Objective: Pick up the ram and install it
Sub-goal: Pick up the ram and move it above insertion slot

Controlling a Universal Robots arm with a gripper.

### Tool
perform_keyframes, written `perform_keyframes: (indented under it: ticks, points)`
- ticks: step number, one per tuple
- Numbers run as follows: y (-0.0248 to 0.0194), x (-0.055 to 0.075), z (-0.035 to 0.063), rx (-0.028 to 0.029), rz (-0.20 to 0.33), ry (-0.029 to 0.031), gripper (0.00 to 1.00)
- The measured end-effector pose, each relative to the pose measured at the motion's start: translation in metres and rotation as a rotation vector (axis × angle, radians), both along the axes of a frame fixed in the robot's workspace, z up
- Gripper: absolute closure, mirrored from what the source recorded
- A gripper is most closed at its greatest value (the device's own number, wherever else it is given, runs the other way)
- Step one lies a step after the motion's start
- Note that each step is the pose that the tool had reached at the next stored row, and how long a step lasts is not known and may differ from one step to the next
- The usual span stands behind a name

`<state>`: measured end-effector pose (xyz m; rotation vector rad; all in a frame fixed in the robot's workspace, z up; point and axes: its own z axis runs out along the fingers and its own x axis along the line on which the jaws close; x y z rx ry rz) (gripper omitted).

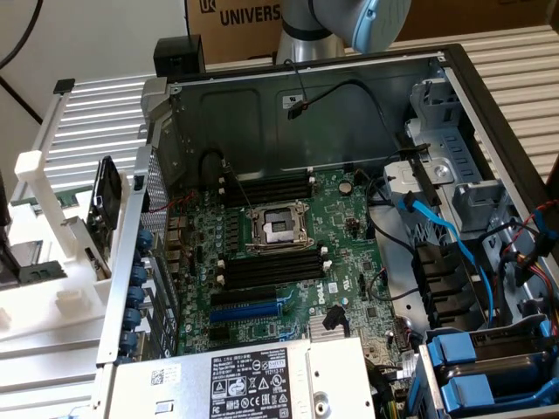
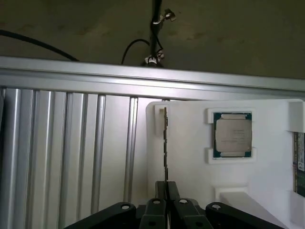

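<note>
Dark green and edge-on, showing as barely more than a thin line: the ram (image 2: 165, 143). Hides both flat faces, so no reading chips or label from here. Sits on edge at the white holder (image 2: 190, 162), close along the holder's edge beside the slatted aluminium surface (image 2: 71, 152). Reaches with its far end into a small bracket at the holder's corner by the rail. Runs lengthwise straight away from the gripper (image 2: 166, 191), parallel to that holder edge. Disappears at the near end between the black fingers (image 2: 160, 190), so hard to tell how deep it goes. Jaws drawn nearly together, pinching the ram across its two faces.

Elsewhere on the holder, well apart from the ram: a silver processor chip (image 2: 232, 134) in its own square seat. Cut off at the picture's border, a second green board (image 2: 299, 162).

Over in the exterior view, cropped at the top, the arm (image 1: 349, 17) behind the open computer case (image 1: 306, 96). Inside, lying flat, the motherboard (image 1: 349, 218) with long black slots (image 1: 266, 269) beside the socket.
</note>
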<state>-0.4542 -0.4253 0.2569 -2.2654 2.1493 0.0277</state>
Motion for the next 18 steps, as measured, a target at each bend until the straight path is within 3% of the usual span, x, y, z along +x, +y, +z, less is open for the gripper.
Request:
perform_keyframes:
  ticks: [4,6,8,11,15,18]
  points:
    - [0.0000,0.000,0.0184,-0.0033,0.000,-0.0001,0.87]
    - [0.0000,0.000,0.0366,-0.0047,0.000,0.0001,0.87]
    - [0.0000,0.000,0.0458,-0.0057,0.000,0.0000,0.87]
    - [0.0000,0.000,0.0729,-0.0089,0.000,-0.0001,0.87]
    - [0.0000,0.024,0.1062,-0.0100,0.000,0.0025,0.87]
    - [0.0000,0.041,0.1141,-0.0101,0.000,0.0059,0.87]
